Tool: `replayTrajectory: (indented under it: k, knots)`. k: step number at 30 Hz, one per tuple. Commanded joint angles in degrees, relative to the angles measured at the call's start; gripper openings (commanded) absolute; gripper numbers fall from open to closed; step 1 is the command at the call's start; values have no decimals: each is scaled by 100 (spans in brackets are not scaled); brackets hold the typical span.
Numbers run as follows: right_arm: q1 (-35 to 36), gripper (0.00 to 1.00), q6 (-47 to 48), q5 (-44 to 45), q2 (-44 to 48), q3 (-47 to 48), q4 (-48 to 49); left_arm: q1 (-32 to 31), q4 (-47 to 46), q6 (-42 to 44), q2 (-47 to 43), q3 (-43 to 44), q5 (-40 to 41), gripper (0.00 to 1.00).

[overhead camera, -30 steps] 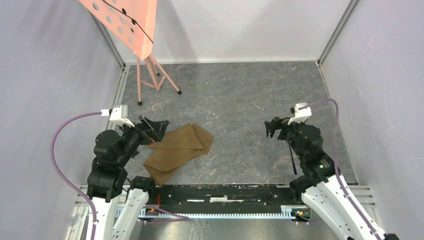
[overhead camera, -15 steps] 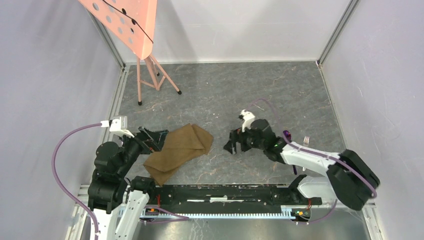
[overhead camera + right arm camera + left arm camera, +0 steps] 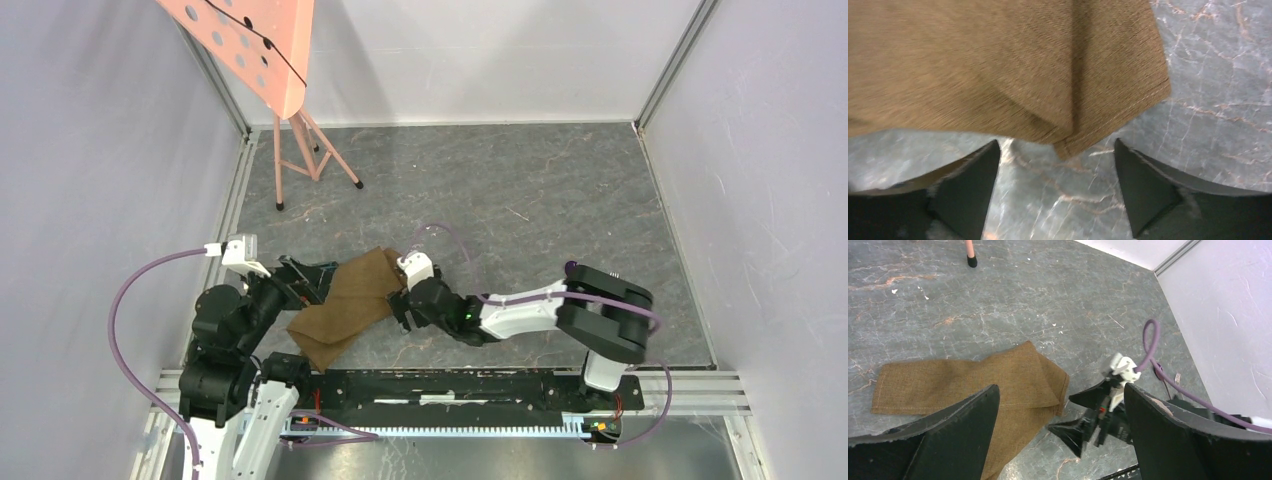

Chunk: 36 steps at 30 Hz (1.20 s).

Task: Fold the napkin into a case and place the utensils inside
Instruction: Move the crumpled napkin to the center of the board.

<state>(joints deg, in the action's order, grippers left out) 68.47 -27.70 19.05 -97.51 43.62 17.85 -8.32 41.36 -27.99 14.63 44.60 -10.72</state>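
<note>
Top external view: shows the tan-brown napkin (image 3: 345,305) lying loosely folded, layers overlapping, on the grey marbled table (image 3: 520,190), toward the near left. Puts the left gripper (image 3: 310,272) over the cloth's left edge and the right gripper (image 3: 398,303) at its right corner, with the right arm (image 3: 520,310) stretched low across the table.

Left wrist view: finds the left fingers (image 3: 948,440) spread wide and holding nothing, with the napkin below and between them and the right gripper just past the cloth's corner. Also picks out a small silvery fork (image 3: 1177,376) near the right wall (image 3: 1238,315), well apart from the napkin.

Right wrist view: has the right fingers (image 3: 963,190) apart too, flanking the cloth's hemmed corner, not clamped on it; cannot tell whether touching.

Back left in the top view: a pink stand (image 3: 300,150) under a pink perforated board (image 3: 250,45).
</note>
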Motion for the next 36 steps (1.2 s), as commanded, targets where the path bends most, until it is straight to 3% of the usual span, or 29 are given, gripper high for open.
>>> replayTrajectory:
  k: [1,5,10,13,16,17,19,20,23,28,32,36]
  knots:
    - [44,83,220,1332,-624,708,-594,49,-272,128,-108,-30,-37,100]
    - [-10,59,229,1567,-601,552,-615,58,-279,111,-128,-38,-5,100]
    - [-481,13,129,1306,106,-402,-235,66,-295,93,-89,-48,-1,100]
    - [-890,0,235,914,575,-930,-185,66,-272,77,40,-43,-13,100]
    - [-1339,0,531,-12,1052,-1541,238,57,-15,-107,334,74,217,100]
    - [-1495,9,845,-620,1160,-1728,604,56,48,-180,449,112,280,100]
    - [-1620,54,1348,-1860,1182,-1771,1163,58,191,-442,764,126,410,100]
    - [-1621,69,1449,-2137,1073,-1547,1097,58,177,-540,934,94,382,100]
    - [-1593,98,1300,-2677,581,-965,1392,56,124,-468,1350,74,292,100]
    - [-1079,98,1197,-2213,-439,391,1031,57,100,-412,1476,24,130,100]
    - [-764,98,912,-1083,-1152,1276,257,45,54,-375,1279,-3,104,100]
    - [-748,77,740,-719,-1316,1169,342,46,-6,-382,1108,-54,-6,100]
